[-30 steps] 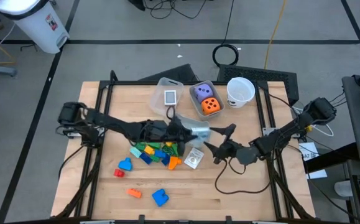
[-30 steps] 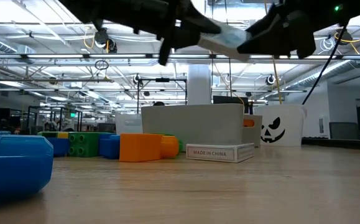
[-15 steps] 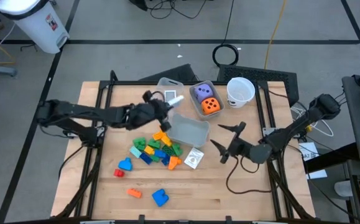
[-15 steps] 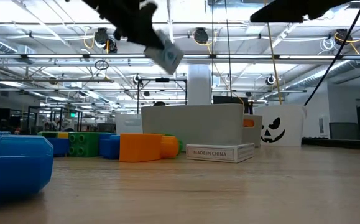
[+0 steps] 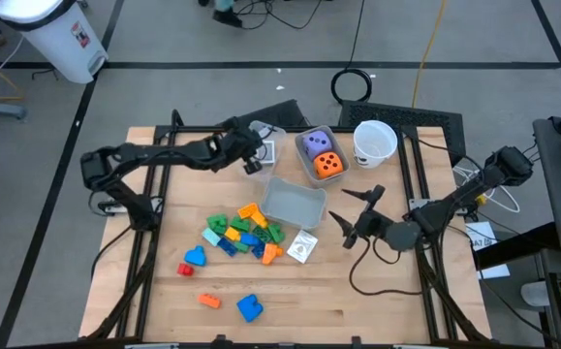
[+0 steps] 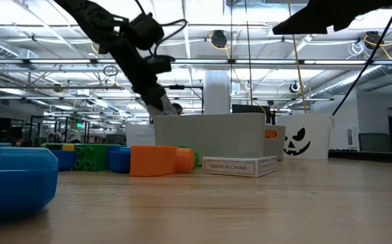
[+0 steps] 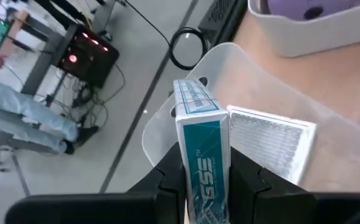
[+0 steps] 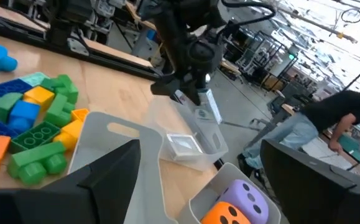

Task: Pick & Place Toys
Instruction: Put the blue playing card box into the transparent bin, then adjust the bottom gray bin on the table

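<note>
Teal card box [image 7: 203, 149] clamped upright in left gripper [image 7: 201, 180], directly over the clear bin [image 7: 273, 106], apparently beside the white card [image 7: 268, 142] lying inside. Right gripper [image 5: 358, 215] splayed, idle near the empty bin [image 5: 293, 204].

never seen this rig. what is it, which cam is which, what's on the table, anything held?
Two dark robot arms at a wooden table. The pictures: one from overhead, one level with the tabletop, one from each wrist. The left gripper is shut on a teal card box above a clear bin that holds another card pack. The right gripper, jaws open, holds nothing and waits beside an empty grey bin. Also there: a pile of building blocks, two dice in a third bin, and a white cup.
</note>
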`<action>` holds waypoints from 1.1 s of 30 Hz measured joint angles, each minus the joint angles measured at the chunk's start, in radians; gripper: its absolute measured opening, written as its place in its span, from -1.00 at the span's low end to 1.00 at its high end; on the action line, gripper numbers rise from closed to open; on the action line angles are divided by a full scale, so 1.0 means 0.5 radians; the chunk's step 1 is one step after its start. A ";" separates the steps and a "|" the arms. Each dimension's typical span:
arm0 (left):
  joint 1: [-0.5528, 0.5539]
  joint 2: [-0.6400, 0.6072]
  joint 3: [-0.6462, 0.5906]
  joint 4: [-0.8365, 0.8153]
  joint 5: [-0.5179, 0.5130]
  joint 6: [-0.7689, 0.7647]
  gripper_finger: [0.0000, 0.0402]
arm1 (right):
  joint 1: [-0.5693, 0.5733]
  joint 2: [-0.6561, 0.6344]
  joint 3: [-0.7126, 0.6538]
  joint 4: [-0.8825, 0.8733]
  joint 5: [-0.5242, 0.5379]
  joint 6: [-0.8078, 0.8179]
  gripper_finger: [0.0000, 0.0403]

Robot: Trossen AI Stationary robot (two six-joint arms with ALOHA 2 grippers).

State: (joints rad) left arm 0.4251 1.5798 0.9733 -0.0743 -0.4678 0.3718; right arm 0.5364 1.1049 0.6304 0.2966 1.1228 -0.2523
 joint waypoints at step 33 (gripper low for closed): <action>-0.362 0.285 0.002 0.060 -0.370 0.210 0.26 | -0.062 0.001 0.000 -0.073 -0.170 0.220 0.55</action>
State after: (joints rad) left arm 0.2443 1.7222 0.9741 -0.0445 -0.6530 0.4770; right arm 0.5056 1.1053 0.6304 0.2604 1.0378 -0.1421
